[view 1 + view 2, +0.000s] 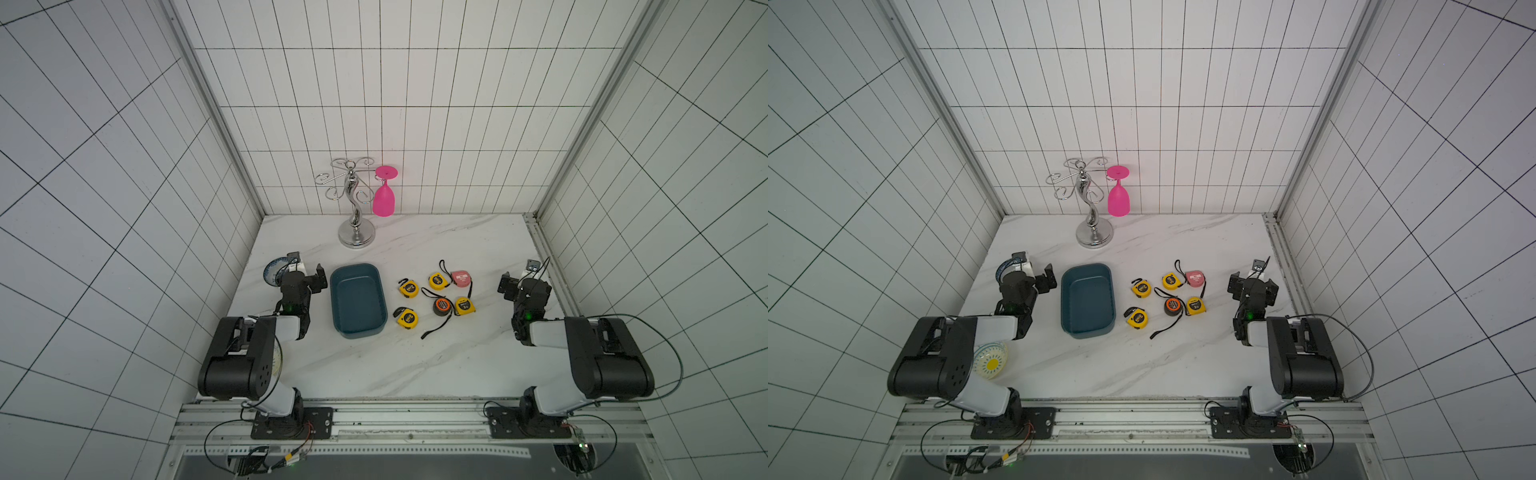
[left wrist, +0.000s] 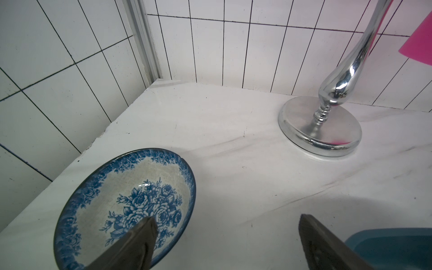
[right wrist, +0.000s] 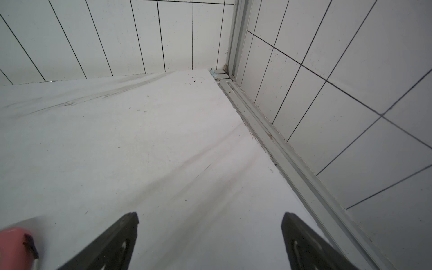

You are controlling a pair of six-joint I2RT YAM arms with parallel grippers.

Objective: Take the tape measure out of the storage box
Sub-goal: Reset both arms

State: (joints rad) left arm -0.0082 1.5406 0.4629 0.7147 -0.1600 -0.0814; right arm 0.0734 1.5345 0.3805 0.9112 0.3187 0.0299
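Six tape measures [image 1: 441, 306] are found outside the storage box [image 1: 357, 309], laid on the table [image 1: 374, 365] just to its right. The left gripper [image 2: 225, 218], left of the box, and the right gripper [image 3: 210, 216], far right, are spread wide, nothing being grasped.

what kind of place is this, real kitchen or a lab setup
Likely a robot test cell dressed as a kitchen: tiled walls box in a marble-look tabletop, and the left arm and right arm are bolted to an aluminium rail along its front.
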